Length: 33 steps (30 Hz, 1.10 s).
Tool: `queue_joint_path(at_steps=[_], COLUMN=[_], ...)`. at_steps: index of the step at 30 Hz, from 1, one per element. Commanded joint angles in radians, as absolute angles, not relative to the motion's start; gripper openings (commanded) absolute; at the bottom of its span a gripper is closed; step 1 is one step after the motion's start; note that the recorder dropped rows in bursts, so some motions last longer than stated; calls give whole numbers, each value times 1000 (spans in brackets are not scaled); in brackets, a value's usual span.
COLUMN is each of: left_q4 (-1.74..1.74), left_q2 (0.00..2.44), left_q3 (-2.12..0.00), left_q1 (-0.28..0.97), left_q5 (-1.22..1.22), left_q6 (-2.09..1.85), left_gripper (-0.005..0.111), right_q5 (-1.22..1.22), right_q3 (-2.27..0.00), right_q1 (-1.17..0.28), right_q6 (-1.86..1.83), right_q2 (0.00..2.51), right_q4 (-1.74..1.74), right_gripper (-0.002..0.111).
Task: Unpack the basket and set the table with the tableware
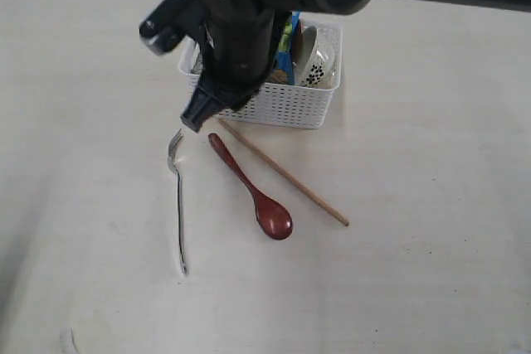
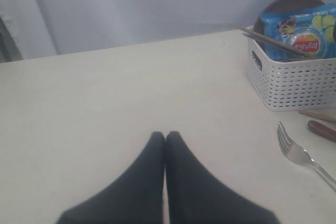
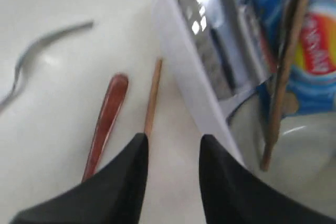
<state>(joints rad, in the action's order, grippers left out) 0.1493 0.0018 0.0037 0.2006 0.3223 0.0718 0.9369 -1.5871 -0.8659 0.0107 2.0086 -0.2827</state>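
The white basket point(image 1: 286, 104) stands at the table's point(image 1: 431, 271) far middle. It holds the floral bowl point(image 1: 319, 60), the blue snack bag point(image 2: 302, 32), the brown plate point(image 2: 289, 2), one chopstick point(image 3: 287, 61) and shiny steel pieces point(image 3: 220, 40). In front of it the steel fork point(image 1: 177, 205), the red-brown spoon point(image 1: 253, 192) and another chopstick point(image 1: 286, 173) lie on the table. My right gripper point(image 3: 171, 140) is open and empty. It hangs at the basket's front left corner, just above the chopstick's end. My left gripper point(image 2: 165, 135) is shut and empty, high over bare table left of the fork point(image 2: 302, 156).
The right arm point(image 1: 249, 14) reaches in from the upper right and covers the basket's left half in the exterior view. The left arm is outside that view. Bare tabletop lies on both sides and in front of the laid pieces.
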Motion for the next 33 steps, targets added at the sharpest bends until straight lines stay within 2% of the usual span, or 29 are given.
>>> queue_joint_path(at_steps=[1, 5, 11, 19, 29, 33], left_q4=[145, 150, 150, 153, 153, 153], left_q2=[0, 0, 0, 0, 0, 0], left_q3=[0, 0, 0, 0, 0, 0], left_q1=[198, 198, 198, 198, 198, 198], left_q5=[321, 321, 321, 321, 321, 321], left_q6=[75, 75, 75, 75, 75, 75], left_gripper=[0, 0, 0, 0, 0, 0], right_q5=[903, 903, 983, 984, 994, 993], right_q3=[-1720, -1816, -1934, -2035, -2058, -2058], right_q1=[-848, -832, -829, -829, -829, -829], right_q6=[112, 155, 133, 127, 153, 154], right_q2=[2013, 2069, 2200, 2321, 2381, 2389], right_q4=[-338, -381, -395, -459, -530, -550], right_gripper=[33, 33, 45, 45, 45, 39])
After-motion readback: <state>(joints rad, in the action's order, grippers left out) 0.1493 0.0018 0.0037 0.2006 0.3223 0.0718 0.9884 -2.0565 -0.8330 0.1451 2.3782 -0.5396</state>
